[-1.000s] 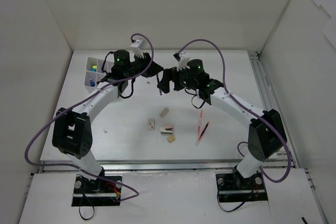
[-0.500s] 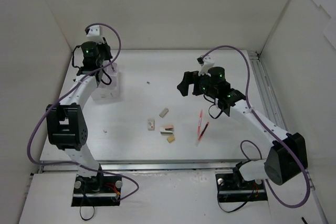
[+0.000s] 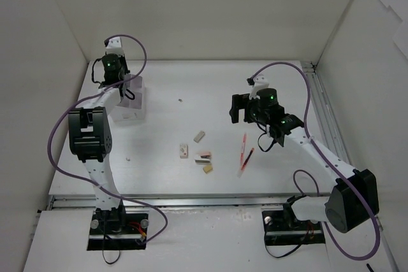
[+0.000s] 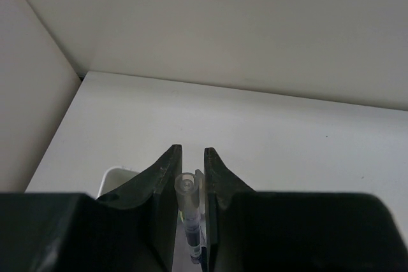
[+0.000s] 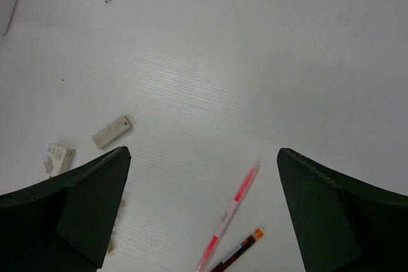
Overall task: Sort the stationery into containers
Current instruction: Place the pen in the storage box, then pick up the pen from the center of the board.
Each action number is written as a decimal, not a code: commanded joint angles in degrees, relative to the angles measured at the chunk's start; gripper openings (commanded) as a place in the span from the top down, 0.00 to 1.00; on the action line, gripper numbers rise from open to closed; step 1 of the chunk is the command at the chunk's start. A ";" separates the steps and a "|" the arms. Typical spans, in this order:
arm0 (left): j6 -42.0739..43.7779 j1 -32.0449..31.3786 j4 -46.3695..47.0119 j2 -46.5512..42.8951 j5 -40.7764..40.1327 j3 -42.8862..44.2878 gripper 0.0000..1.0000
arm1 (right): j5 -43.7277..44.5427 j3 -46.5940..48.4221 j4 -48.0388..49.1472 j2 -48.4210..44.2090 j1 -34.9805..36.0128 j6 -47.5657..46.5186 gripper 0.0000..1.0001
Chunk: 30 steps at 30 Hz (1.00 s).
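Lighting bright, even, diffuse from overhead; shadows faint and soft on the white table; overhead view sharp; left-wrist view's fingers dark, slightly blurred along lower frame.

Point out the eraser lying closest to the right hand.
The lone beige eraser, set apart on the far side of the group; the other three erasers cluster together, farther from the right hand.
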 commanded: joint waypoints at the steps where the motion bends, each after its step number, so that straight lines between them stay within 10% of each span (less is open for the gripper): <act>1: 2.99 0.18 5.94 -2.41 -2.46 3.35 1.00 | 2.43 -0.05 1.54 -1.87 -0.41 -0.55 0.02; 12: 0.63 0.70 -0.91 -10.83 0.70 -2.44 0.28 | 5.42 -1.72 -1.98 -3.18 -0.85 5.41 0.02; 14: -0.43 0.70 -2.94 -13.73 1.40 -2.19 0.01 | 5.59 -2.25 -5.57 -3.01 -0.94 6.74 0.02; 22: -9.82 0.70 -34.23 -21.45 23.98 10.22 0.01 | 0.50 -9.28 -6.11 1.82 -1.02 17.37 0.04; 30: -19.94 -3.86 -22.45 -42.90 27.01 -23.88 0.01 | 2.78 -18.06 -7.86 0.07 -0.32 28.36 0.13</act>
